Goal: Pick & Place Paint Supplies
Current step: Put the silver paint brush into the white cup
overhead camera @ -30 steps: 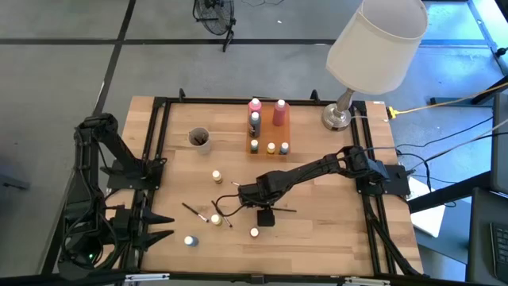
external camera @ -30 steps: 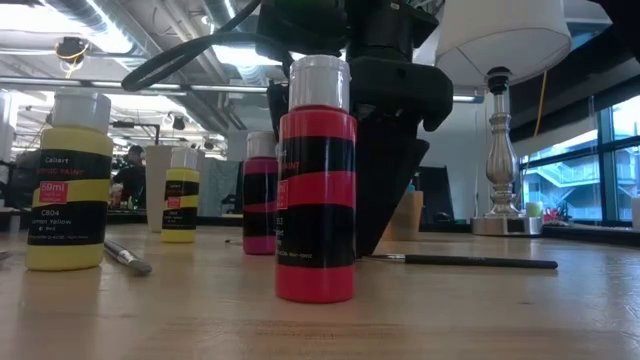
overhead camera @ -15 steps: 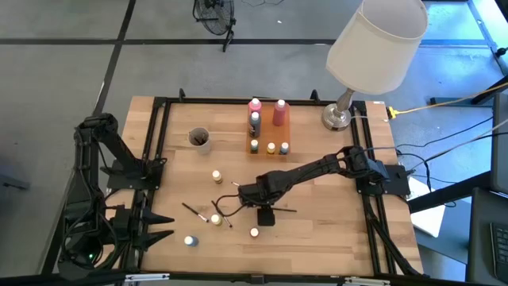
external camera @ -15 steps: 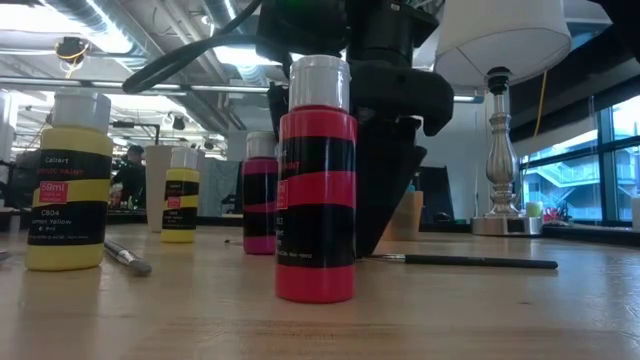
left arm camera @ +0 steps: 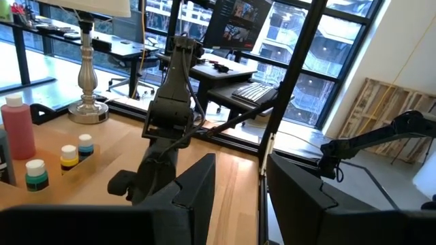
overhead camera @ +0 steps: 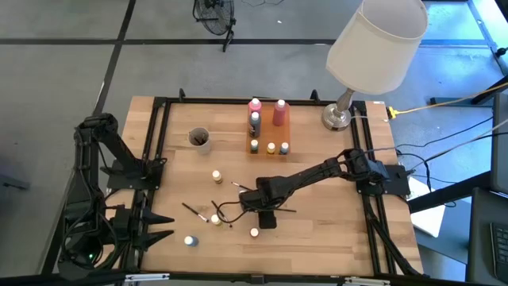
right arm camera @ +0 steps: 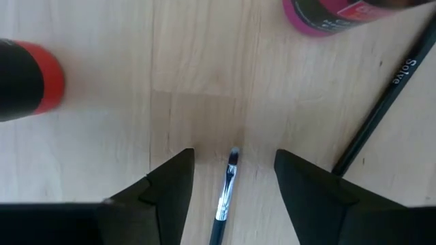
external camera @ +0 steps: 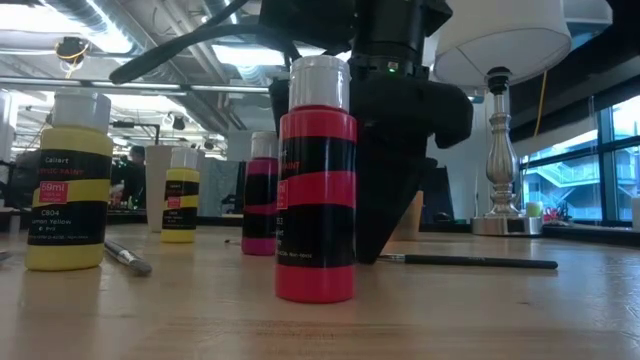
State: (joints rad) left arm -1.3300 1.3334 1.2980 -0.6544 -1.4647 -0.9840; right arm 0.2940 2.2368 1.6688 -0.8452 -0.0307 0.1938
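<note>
My right gripper (right arm camera: 234, 180) points down near the table's middle (overhead camera: 266, 208), open. Its fingers stand on either side of a thin dark brush (right arm camera: 227, 185) that lies flat on the wood, and they do not touch it. A longer dark brush (right arm camera: 381, 112) lies beside it. A red bottle (external camera: 316, 180) and a magenta bottle (external camera: 261, 195) stand close by. Yellow bottles (external camera: 68, 185) and another brush (external camera: 125, 256) are further left. My left gripper (left arm camera: 240, 197) waits open above the table's left side (overhead camera: 163, 226).
At the back middle stand pink and dark bottles (overhead camera: 255, 119) and small capped ones (overhead camera: 271, 148). A cup (overhead camera: 198, 138) sits back left. A lamp with a white shade (overhead camera: 373, 44) and a metal base (overhead camera: 336, 117) stands at the back right. Loose bottles (overhead camera: 190, 241) dot the near side.
My right gripper has turned a little about its wrist, staying low over the thin brush. The bottles and brushes have kept their places.
</note>
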